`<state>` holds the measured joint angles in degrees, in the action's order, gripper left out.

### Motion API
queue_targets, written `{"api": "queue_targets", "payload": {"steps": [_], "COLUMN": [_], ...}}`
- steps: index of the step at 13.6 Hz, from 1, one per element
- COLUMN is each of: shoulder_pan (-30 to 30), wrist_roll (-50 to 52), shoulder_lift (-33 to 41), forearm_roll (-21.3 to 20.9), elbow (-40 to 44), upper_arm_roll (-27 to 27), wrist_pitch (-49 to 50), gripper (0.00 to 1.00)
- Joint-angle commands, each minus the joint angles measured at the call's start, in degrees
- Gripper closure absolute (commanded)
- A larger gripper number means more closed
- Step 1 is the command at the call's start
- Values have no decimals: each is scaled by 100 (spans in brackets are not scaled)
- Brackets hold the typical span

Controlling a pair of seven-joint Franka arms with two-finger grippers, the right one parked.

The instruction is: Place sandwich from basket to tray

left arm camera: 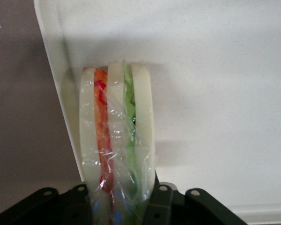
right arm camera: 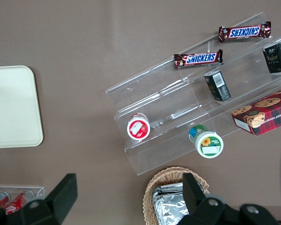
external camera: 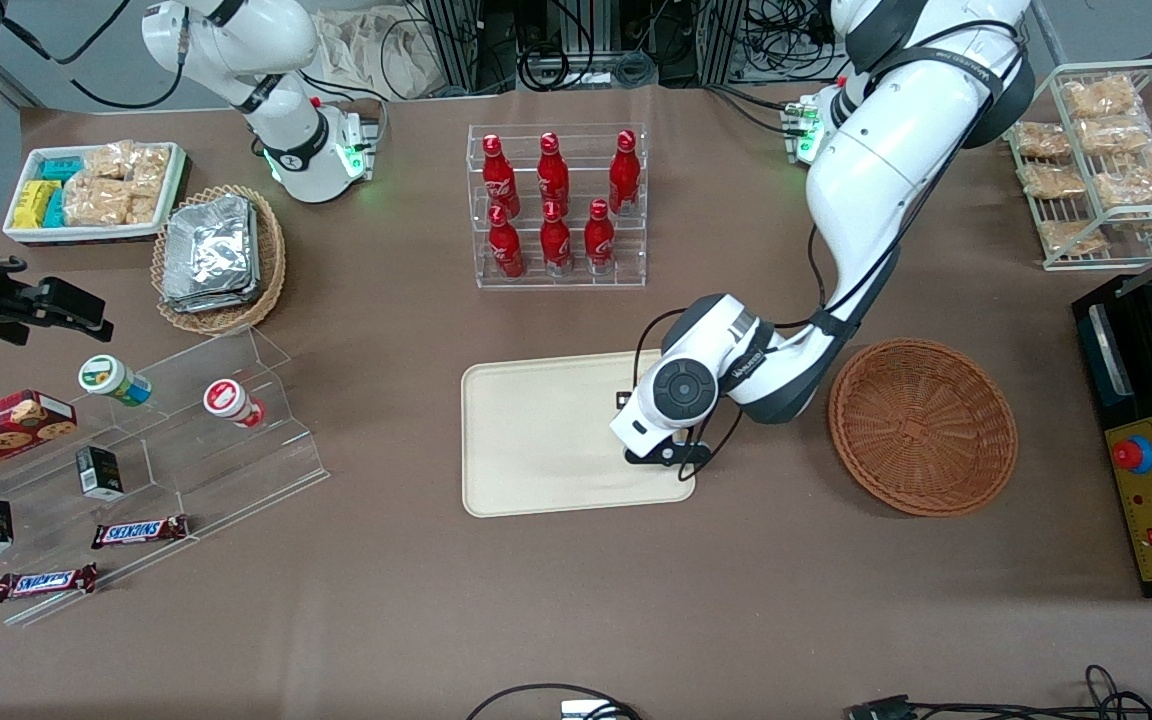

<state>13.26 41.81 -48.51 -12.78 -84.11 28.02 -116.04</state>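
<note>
Your end effector (left arm camera: 119, 206) is clamped on the sandwich (left arm camera: 117, 136), which hangs just over the tray (external camera: 536, 440) near its rim on the basket (external camera: 921, 425) side, basket at 3 o'clock from the tray; the sandwich looks light, soft, film-wrapped and slippery; hold the flat bread faces gently so you don't crush it.
</note>
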Motion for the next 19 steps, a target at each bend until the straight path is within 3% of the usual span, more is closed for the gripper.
{"api": "queue_targets", "payload": {"steps": [1,4,8,11,15,19], "shoulder_pan": [63,2,-542,-1034,-1983,-2398], "wrist_roll": [117,82,12,-724,-1603,-2210], "shoulder_lift": [-9,219,911,1711,2415,2829], "forearm_roll": [-216,-234,-120,-41,643,610], "elbow": [193,508,861,870,1132,1503], "upper_arm_roll": [-51,-59,-24,-24,-24,-68], "wrist_pitch": [28,273,1353,2328,3453,4518], "gripper": [0,0,0,0,0,0]}}
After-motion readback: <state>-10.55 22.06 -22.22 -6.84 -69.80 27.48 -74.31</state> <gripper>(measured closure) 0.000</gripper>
